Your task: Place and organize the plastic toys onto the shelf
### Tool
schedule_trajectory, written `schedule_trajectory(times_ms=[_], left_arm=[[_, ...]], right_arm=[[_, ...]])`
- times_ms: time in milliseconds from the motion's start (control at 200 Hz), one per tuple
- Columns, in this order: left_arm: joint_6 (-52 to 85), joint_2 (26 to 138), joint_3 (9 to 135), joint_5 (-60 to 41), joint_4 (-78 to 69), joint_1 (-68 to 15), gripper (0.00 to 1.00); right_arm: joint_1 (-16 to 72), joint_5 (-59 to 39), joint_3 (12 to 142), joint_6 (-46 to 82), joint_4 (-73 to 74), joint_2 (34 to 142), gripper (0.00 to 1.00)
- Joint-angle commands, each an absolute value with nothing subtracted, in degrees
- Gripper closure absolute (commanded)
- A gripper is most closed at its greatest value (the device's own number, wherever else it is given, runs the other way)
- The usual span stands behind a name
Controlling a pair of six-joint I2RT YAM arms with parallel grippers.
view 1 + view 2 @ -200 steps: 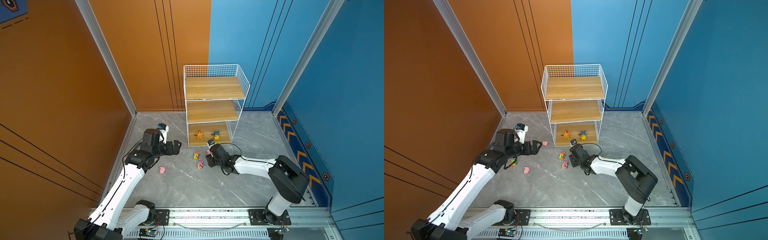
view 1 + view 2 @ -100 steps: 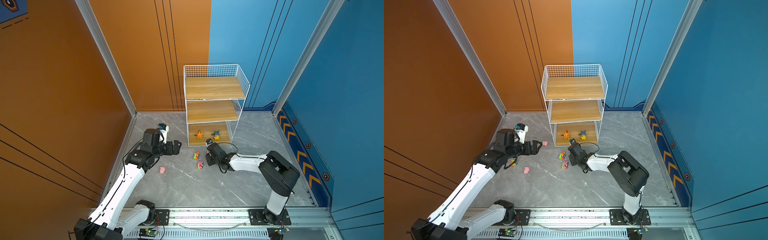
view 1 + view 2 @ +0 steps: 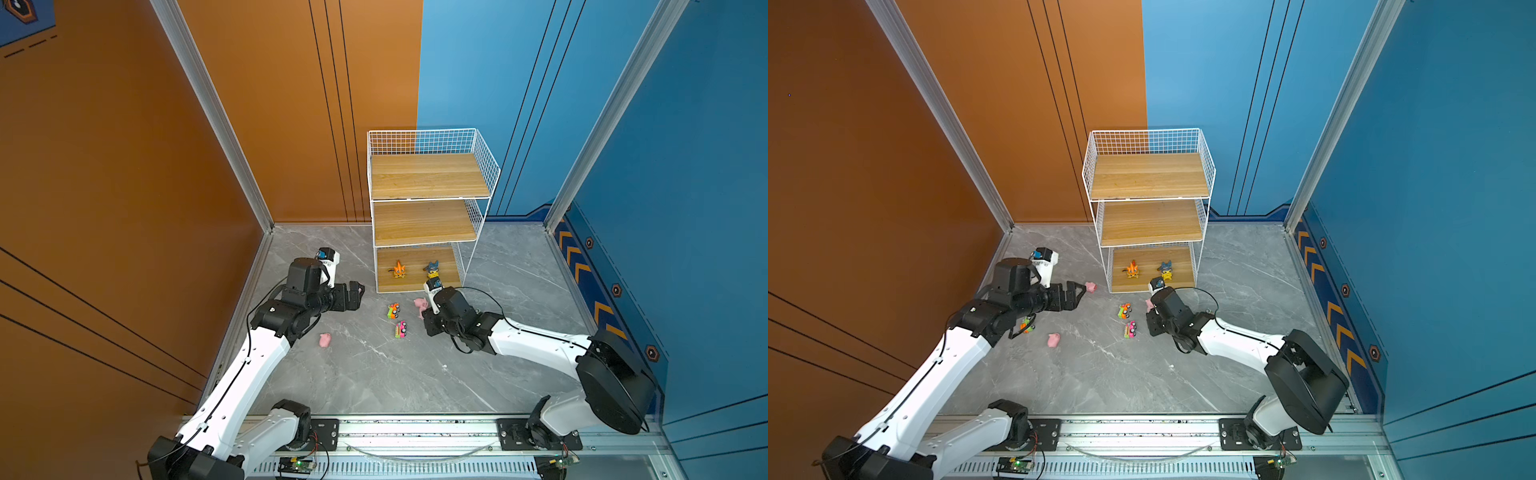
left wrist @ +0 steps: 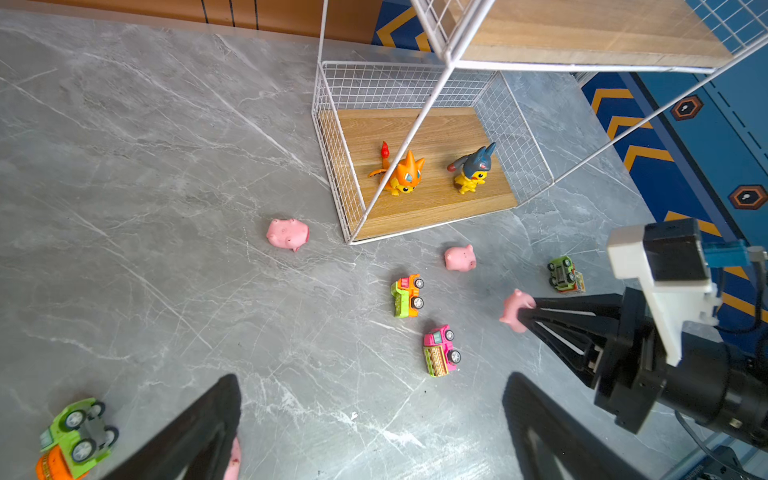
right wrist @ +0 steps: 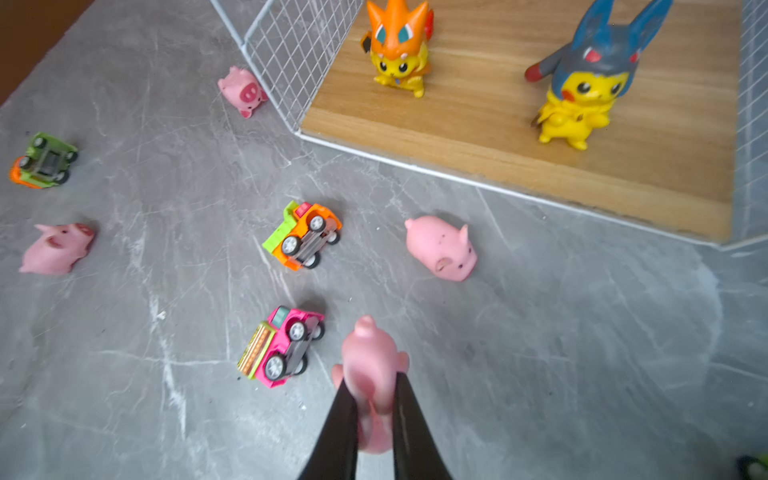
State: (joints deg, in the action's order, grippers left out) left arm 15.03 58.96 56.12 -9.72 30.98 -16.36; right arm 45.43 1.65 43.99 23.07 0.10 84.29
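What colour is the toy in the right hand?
Pink: a pig, clearest in the right wrist view.

A grey, marble-veined tabletop [image 3: 374, 374] is the ground of the scene. Left of it rises an orange wall [image 3: 104, 187] crossed by thin dark lines. The back wall beyond it is orange [image 3: 299, 104] on the left half and blue [image 3: 478, 83] on the right. A blue wall [image 3: 685, 187] stands on its right, with orange chevrons [image 3: 579, 266] along the foot. Silver metal posts [image 3: 217, 120] [image 3: 607, 120] stand at its two far corners. The light is even and the shadows soft.
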Motion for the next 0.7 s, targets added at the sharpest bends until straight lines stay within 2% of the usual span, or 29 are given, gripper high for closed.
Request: schedule_trajectory(times_ms=[0, 285, 491, 696], left_arm=[[14.85, 59.11, 55.18, -10.46, 30.59, -17.12, 0.01], [14.57, 59.73, 55.28, -10.24, 30.59, -17.55, 0.01], [14.39, 59.68, 55.39, -10.13, 30.65, -17.51, 0.01], [14.33, 59.59, 55.55, -10.39, 30.63, -17.49, 0.01]], right_arm=[[46.07, -6.05, 39.68, 28.76, 0.90, 84.85, 0.84], [44.61, -11.32, 37.15, 32.22, 5.60, 88.47, 0.80], [42.44, -9.95, 37.29, 30.79, 1.72, 87.36, 0.67], [40.65, -7.51, 36.22, 29.01, -2.54, 83.01, 0.64]])
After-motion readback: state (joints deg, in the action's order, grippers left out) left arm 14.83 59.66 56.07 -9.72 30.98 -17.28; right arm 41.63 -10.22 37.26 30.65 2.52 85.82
